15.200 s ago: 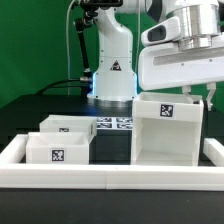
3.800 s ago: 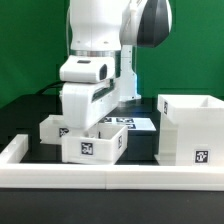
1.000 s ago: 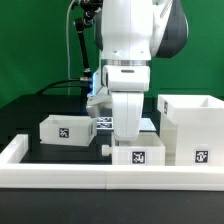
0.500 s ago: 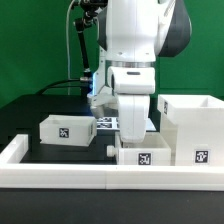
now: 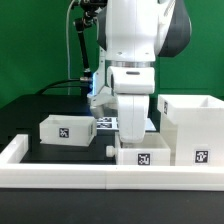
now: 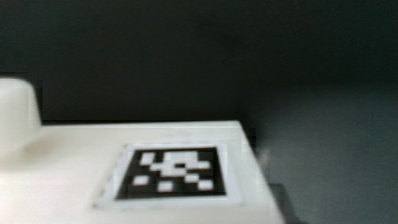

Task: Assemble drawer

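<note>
A white robot arm [image 5: 135, 40] with a dark grey joint [image 5: 178, 30] stands against a green wall [image 5: 30, 40]. On the black table [image 5: 25, 120], white trays [image 5: 68, 130] and a white housing [image 5: 195, 125] carry black-and-white chequered square tags [image 6: 173, 172].

On the surface [image 5: 28, 112], the low border wall [image 5: 60, 176] runs across the front and turns back along the exterior view's left. Just behind its front run stands the near tray [image 5: 140, 158], and my fingers [image 5: 130, 138] come down onto it from above. The housing [image 5: 193, 135] stands just beside that tray on the exterior view's right; I cannot tell whether the two touch. The far tray [image 5: 67, 128] sits apart on the exterior view's left, further back from the front wall than the near tray. The marker board [image 5: 103, 122] lies flat behind the trays, between the far tray and my arm
</note>
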{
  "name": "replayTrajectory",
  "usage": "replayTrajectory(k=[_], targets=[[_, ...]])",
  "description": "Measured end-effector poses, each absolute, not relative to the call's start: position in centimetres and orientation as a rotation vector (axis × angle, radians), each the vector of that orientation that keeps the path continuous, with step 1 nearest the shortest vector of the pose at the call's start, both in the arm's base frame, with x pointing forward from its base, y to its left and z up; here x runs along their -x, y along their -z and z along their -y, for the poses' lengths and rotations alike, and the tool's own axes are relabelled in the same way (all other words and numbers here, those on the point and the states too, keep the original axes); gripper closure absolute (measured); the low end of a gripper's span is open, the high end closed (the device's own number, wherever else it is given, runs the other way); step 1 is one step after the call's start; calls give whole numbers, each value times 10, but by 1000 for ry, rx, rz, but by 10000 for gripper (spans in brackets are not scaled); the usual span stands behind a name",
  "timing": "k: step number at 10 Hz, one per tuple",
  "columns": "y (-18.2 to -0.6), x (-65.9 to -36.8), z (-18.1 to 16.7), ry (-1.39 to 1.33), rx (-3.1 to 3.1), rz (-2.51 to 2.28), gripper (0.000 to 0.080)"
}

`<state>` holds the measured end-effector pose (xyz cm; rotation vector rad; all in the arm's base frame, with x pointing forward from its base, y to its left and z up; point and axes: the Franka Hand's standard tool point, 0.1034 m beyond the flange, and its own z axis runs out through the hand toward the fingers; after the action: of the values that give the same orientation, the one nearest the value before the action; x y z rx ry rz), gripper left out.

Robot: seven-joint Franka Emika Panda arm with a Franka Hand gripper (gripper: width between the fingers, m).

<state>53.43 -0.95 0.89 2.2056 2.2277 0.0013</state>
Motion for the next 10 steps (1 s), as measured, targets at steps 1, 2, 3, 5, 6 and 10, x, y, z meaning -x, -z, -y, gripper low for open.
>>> replayTrajectory(k=[1, 2, 3, 5, 6, 10], targets=[[-9, -534, 6, 3, -2188, -2243, 758], [-9, -534, 5, 8, -2183, -2249, 758], [-10, -534, 5, 38, -2192, -2261, 758], [-9, -536, 5, 36, -2191, -2260, 758], [-9, -536, 4, 36, -2197, -2254, 758], [-10, -537, -12, 21, -2231, -2220, 758]])
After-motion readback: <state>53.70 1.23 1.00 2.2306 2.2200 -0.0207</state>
